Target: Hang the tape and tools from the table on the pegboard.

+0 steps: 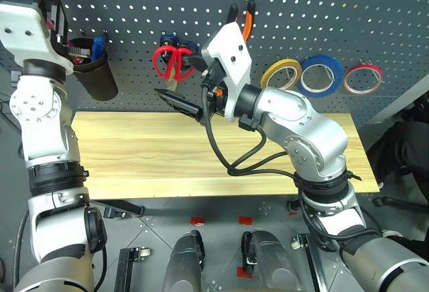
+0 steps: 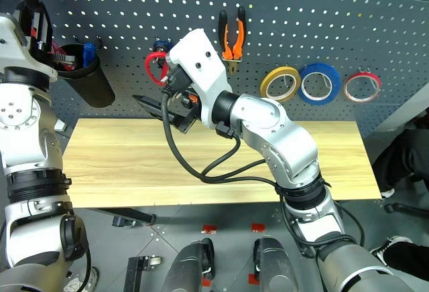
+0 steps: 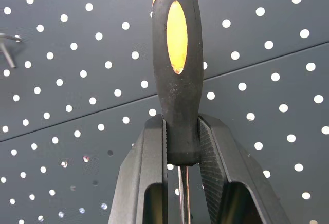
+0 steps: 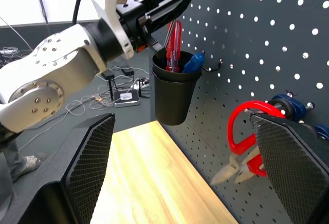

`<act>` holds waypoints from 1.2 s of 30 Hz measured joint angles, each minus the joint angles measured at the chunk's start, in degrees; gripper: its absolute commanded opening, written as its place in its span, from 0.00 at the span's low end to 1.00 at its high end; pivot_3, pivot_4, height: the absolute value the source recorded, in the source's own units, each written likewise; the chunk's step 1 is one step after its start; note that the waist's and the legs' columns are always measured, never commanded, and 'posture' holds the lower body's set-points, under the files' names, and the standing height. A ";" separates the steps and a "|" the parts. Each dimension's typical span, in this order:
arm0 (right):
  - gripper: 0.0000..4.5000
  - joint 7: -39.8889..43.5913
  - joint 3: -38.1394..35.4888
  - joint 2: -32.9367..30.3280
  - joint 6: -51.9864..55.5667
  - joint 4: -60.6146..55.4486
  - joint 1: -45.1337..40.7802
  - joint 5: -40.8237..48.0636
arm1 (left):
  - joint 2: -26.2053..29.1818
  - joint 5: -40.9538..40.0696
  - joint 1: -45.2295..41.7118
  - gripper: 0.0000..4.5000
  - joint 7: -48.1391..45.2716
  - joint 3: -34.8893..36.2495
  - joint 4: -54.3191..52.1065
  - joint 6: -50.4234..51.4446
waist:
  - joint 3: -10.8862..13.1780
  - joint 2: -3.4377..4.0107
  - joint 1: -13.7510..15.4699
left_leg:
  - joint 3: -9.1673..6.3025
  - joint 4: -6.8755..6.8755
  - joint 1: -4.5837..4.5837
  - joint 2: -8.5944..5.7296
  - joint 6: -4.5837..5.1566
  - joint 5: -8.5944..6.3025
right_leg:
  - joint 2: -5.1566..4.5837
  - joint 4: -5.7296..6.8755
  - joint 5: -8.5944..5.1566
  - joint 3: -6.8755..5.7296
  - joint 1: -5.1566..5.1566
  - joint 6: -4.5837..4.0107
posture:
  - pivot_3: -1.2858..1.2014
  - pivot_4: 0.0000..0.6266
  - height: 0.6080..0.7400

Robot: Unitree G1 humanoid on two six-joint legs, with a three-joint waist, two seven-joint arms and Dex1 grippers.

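Table (image 1: 167, 165) bare. Right gripper (image 4: 185, 167) spread wide, empty, near red scissors (image 1: 171, 62). Left gripper (image 3: 181, 149) pinches screwdriver (image 3: 176, 54) by the lower handle over black cup (image 1: 94, 74) on pegboard (image 1: 301, 11). Light, stiff, probably slippery; grip mid-handle.

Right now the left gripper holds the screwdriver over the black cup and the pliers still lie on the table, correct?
Not quite. The pliers already hang on the pegboard, as the right eye view shows. The left gripper does hold the screwdriver over the black cup.

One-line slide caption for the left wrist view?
Left gripper holds the black-and-orange screwdriver upright before the pegboard.
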 measured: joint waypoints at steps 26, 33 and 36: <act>1.00 0.67 -0.60 -7.88 -1.79 -4.64 9.63 0.02 | -5.58 -3.44 21.76 0.87 -4.49 -3.45 -26.96 14.00 | -1.25 0.08 -0.78 | -0.03 0.03 0.15 0.30 0.05 0.07 | 0.27 0.09 0.17 0.30 0.06 -0.26 | 0.47 0.30 1.00; 1.00 -2.54 -0.83 -7.86 -3.14 -6.44 18.30 -1.17 | -8.80 -6.07 28.70 0.87 -2.67 -4.18 -30.36 29.59 | -1.71 0.11 -0.02 | -0.06 0.03 0.41 0.26 0.07 0.05 | 0.26 0.07 0.17 0.31 0.34 -0.25 | 0.47 0.29 1.00; 1.00 -7.42 -0.97 -7.82 -8.57 -2.84 25.27 -6.18 | -10.35 -3.39 30.37 0.87 1.28 -4.21 -28.99 31.65 | -2.01 0.08 0.56 | -0.01 0.03 0.43 0.25 0.06 0.04 | 0.26 0.07 0.18 0.32 0.34 -0.27 | 0.47 0.28 1.00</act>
